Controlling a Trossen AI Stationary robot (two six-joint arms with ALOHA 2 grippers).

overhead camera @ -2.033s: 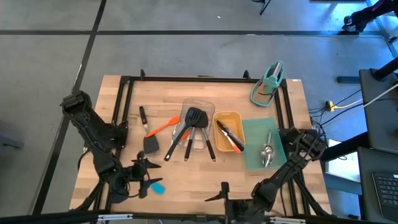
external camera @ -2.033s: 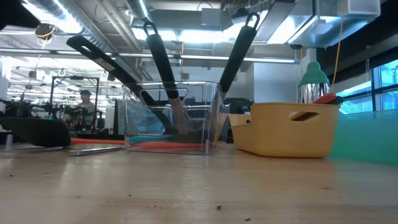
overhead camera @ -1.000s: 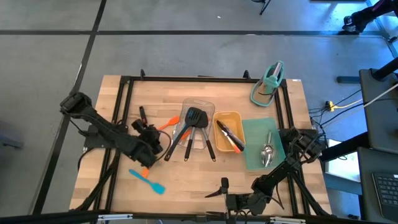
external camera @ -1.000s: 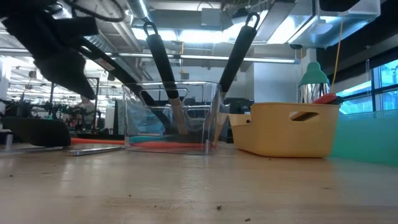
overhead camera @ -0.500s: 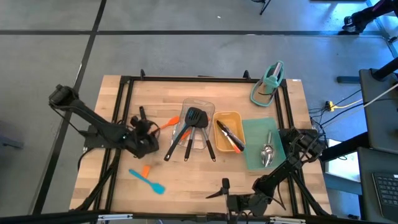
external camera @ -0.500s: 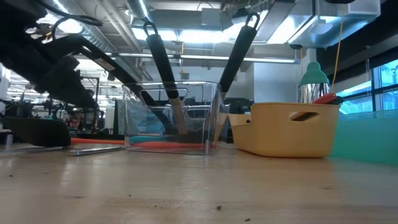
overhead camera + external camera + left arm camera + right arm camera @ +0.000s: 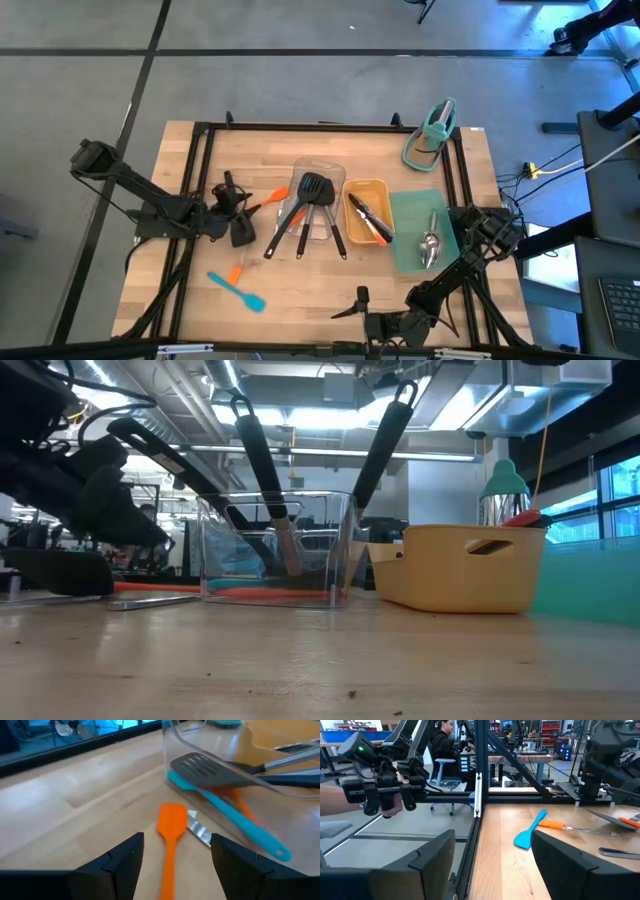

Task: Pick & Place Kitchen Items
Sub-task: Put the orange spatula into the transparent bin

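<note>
The left arm reaches in from the worktop's left edge, low and nearly level, its left claw (image 7: 232, 203) above an orange silicone spatula (image 7: 170, 837) lying flat on the pale wooden worktop (image 7: 300, 290). In the left wrist view the two dark fingers (image 7: 127, 860) stand wide apart either side of the spatula's handle, holding nothing.

The right arm is folded at the near right corner; its right claw (image 7: 362, 305) is held well above the near edge, fingers spread, empty.

Beside the left claw lie a black solid-bladed turner (image 7: 243, 232) and the orange spatula, whose blade points towards a clear plastic tray (image 7: 320, 168). That tray carries black nylon turners (image 7: 312, 187) with long handles leaning over its rim, and a blue spatula (image 7: 225, 815) inside. A yellow plastic tray (image 7: 378, 188) holds a black-handled utensil and a red-handled one. A shiny steel spoon (image 7: 430, 243) lies on a flat green mat (image 7: 410, 210). A second blue spatula (image 7: 238, 291) and a short orange piece (image 7: 233, 273) lie loose near the front left.
</note>
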